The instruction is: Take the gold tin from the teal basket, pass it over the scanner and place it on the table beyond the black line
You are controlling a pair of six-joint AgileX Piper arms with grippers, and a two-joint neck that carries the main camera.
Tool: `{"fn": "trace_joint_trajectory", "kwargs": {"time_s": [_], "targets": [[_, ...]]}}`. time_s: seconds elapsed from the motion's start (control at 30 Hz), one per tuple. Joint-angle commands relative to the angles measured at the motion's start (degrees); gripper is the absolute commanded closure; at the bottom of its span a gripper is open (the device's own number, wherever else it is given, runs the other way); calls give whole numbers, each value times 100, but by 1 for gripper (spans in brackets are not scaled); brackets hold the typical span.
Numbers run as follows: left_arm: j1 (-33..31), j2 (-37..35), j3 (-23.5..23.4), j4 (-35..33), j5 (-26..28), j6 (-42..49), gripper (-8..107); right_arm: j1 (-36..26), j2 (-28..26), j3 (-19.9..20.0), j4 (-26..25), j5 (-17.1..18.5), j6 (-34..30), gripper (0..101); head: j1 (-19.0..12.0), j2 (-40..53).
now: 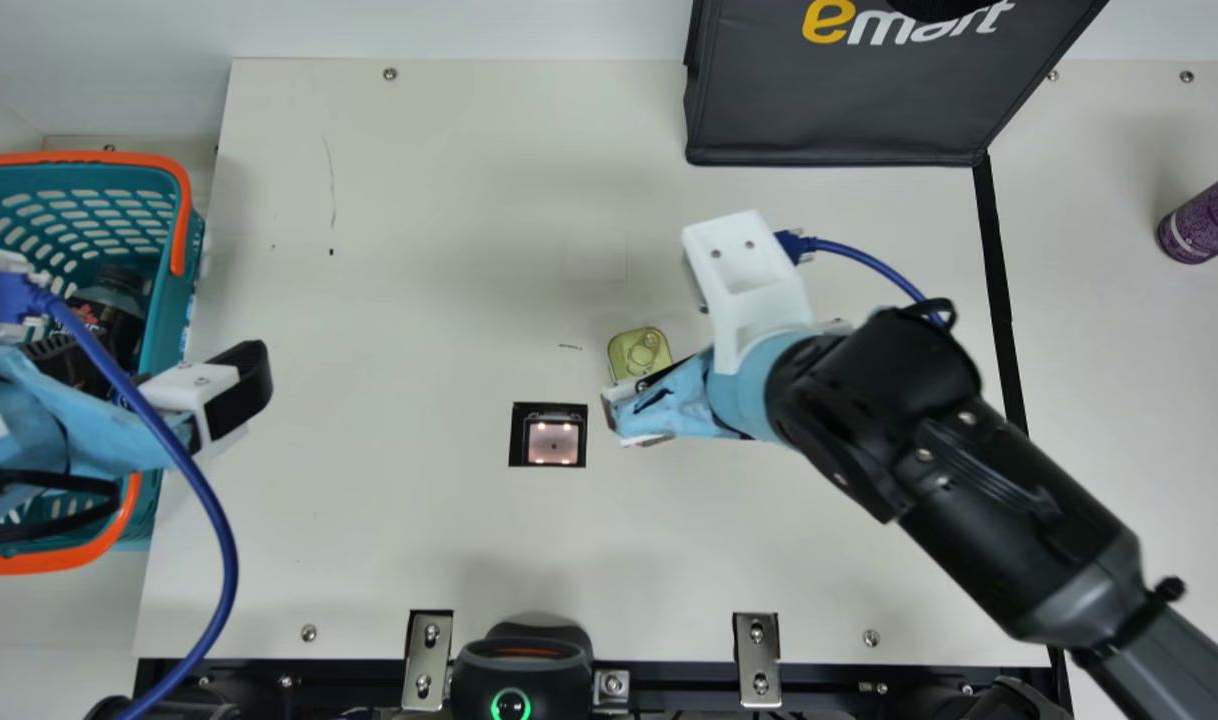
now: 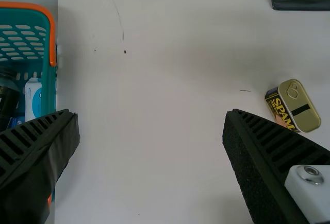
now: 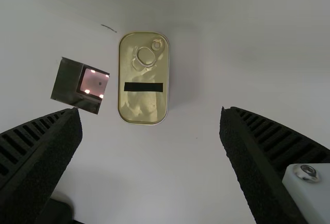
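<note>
Near the tin (image 3: pixel 143 100), the right pincer (image 3: pixel 149 112) gapes wide and empty; the tin lies beside the scanner (image 1: pixel 548 438), short of the line (image 1: pixel 999 285). Picking it up seems in hand: line up, descend, close. Whether a scan is due I can't tell. In the main view the right pincer partly hides it; the basket (image 1: pixel 99 157) is cut off.

In the main view, there is passing room over the table (image 1: pixel 419 240), upper centre. Obstacles: bag (image 1: pixel 839 110), upper right; right arm (image 1: pixel 1009 520), centre to lower right; left gripper (image 1: pixel 154 378) above basket (image 1: pixel 177 300), left.
</note>
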Motion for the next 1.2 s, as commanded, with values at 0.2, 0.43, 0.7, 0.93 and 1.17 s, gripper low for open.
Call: {"fn": "trace_joint_trajectory", "kwargs": {"time_s": [0.2, 0.43, 0.7, 0.93, 1.17], "targets": [[0, 0, 0, 0, 0, 0, 9, 128, 524, -36, -18, -239, 98, 6, -166, -9], [0, 0, 0, 0, 0, 0, 9, 163, 906, -26, -14, -438, 50, 6, -166, -9], [0, 0, 0, 0, 0, 0, 9, 126, 1276, 52, 1, -665, -47, 6, -166, -9], [0, 0, 0, 0, 0, 0, 9, 108, 1530, 138, 4, -859, -70, 6, -166, -9], [0, 0, 0, 0, 0, 0, 9, 79, 1721, 227, 44, -1068, -76, 6, -166, -9]]}}
